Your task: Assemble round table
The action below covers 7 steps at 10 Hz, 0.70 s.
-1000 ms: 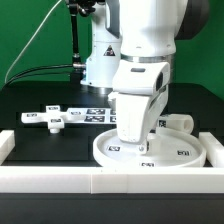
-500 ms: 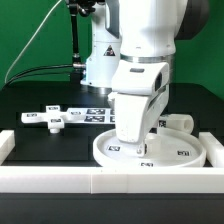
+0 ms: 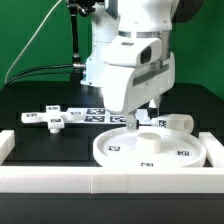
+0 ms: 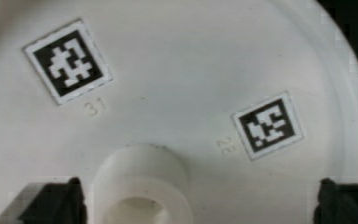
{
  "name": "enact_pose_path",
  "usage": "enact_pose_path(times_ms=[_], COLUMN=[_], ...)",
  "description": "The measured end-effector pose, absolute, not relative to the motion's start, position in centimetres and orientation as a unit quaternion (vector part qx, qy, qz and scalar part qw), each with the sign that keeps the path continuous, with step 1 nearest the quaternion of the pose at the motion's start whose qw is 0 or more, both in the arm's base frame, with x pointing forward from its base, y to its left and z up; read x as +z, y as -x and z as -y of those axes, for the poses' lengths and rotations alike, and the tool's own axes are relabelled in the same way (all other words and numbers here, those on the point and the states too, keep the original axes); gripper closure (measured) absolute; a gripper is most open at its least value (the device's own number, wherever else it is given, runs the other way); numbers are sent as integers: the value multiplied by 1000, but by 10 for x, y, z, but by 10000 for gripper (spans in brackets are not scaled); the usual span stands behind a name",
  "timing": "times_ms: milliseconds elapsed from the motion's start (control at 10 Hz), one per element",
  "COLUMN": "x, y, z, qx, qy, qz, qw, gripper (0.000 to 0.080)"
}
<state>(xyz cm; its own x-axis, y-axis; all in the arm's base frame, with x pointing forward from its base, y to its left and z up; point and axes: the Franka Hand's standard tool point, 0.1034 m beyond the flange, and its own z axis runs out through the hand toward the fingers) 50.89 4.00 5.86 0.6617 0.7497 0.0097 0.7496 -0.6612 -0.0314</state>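
White disc (image 3: pixel 115 152) under the spread gripper (image 3: pixel 145 118); cross-shaped piece (image 3: pixel 55 118) lies nearby.

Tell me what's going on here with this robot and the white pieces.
A single robot arm is putting a round table together. It hangs over the large white disc, which lies flat on the black table, with its jaws open and holding nothing. The cross-shaped piece lies toward the exterior view's left, and the short cylinder leg sits behind the disc toward the right. Neither looks joined to the disc yet.
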Motion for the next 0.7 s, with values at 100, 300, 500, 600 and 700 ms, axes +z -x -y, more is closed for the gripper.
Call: enact_pose_path(times_ms=[100,300,500,600,700], x=[67,81,76,76,76], y=[-498,-489,-485,-484,-483], z=[-51,-83,-101,-99,-100], qx=[-1,-7,-7,-3,9], qy=[924,939,937,938,938], qz=[383,345,349,347,347], qw=[12,10,12,12,14], gripper=[150,150,150,150,150])
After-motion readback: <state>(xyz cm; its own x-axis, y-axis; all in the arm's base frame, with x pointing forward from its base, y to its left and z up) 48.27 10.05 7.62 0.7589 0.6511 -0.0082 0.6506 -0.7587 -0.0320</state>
